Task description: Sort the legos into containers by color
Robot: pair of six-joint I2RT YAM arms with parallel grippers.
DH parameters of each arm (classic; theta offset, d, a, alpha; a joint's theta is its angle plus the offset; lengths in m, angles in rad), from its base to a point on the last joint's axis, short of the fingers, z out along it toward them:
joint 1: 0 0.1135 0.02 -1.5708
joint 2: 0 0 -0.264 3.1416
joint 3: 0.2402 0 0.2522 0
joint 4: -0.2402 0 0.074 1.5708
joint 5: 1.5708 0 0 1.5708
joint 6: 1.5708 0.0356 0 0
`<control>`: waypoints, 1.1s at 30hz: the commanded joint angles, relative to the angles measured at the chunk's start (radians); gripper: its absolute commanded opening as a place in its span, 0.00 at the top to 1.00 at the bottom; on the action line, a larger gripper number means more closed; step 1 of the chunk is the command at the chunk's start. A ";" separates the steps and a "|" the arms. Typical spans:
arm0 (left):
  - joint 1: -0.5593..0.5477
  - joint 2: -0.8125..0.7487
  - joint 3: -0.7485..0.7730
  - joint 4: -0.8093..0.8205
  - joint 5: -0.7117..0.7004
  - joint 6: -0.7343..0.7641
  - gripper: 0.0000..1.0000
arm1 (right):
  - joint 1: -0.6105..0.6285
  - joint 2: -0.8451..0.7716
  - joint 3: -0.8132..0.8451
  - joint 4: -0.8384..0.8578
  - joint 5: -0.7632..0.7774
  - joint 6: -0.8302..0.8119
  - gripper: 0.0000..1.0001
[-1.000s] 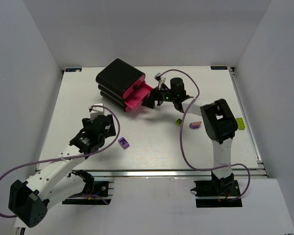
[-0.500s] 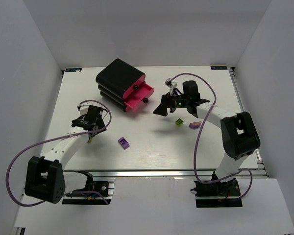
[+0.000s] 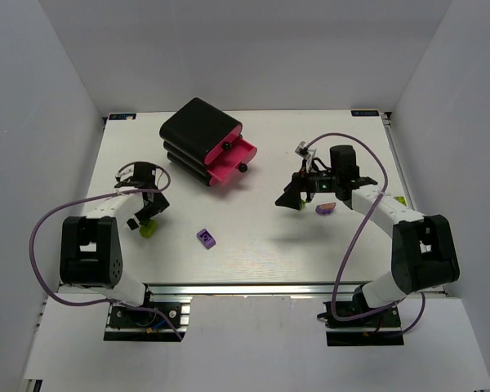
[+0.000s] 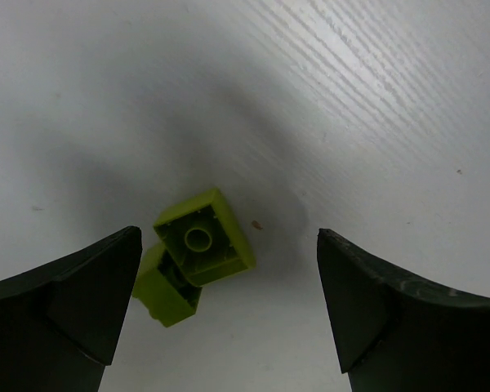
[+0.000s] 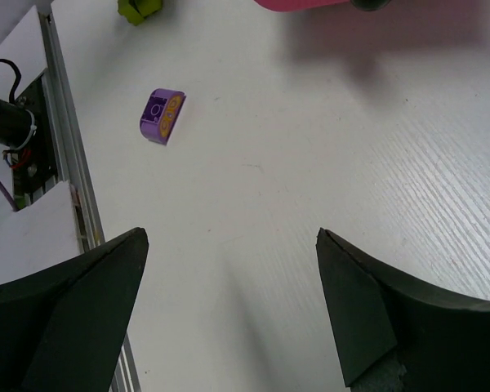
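The left gripper (image 4: 227,245) hangs with its fingers spread wide, holding nothing. The yellow-green lego (image 4: 202,242) lies on the table (image 4: 376,98) near its left edge. It sits between the fingers, close against the one at the left of the wrist view, with its long axis slanting across the closing line. The right gripper (image 5: 229,245), also spread and empty, hangs well apart toward the right edge. Judgement: the left arm is nearer, and a small shift would centre the lego.

Lighting: bright, even, from overhead; white table (image 3: 253,245) evenly lit to its edges. Shadows: soft and short in the top view; a broad grey smudge around the yellow-green bricks (image 4: 198,253) in the left wrist view. Focus: table grain crisp; wrist-camera fingers (image 4: 65,310) dark, soft-edged (very near the lens).
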 commanded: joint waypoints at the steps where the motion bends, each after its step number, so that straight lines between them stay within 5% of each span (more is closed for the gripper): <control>1: 0.019 0.005 0.006 0.034 0.089 -0.038 0.03 | -0.035 -0.052 -0.018 -0.039 -0.069 -0.045 0.11; 7: 0.053 0.016 -0.037 0.071 0.131 -0.061 0.08 | -0.078 -0.083 -0.032 -0.068 -0.085 -0.059 0.11; 16: 0.085 0.007 -0.104 0.128 0.194 -0.067 0.30 | -0.130 -0.136 -0.051 -0.108 -0.094 -0.065 0.11; 25: 0.059 -0.196 -0.098 0.175 0.246 0.035 0.93 | -0.148 -0.282 -0.132 -0.085 -0.007 -0.090 0.17; 31: 0.001 -0.378 -0.054 0.276 0.690 0.268 1.00 | -0.153 -0.383 -0.173 -0.034 0.178 -0.124 0.45; 33: -0.034 -0.394 -0.038 0.322 0.864 0.299 1.00 | -0.151 -0.370 -0.144 -0.069 0.165 -0.133 0.75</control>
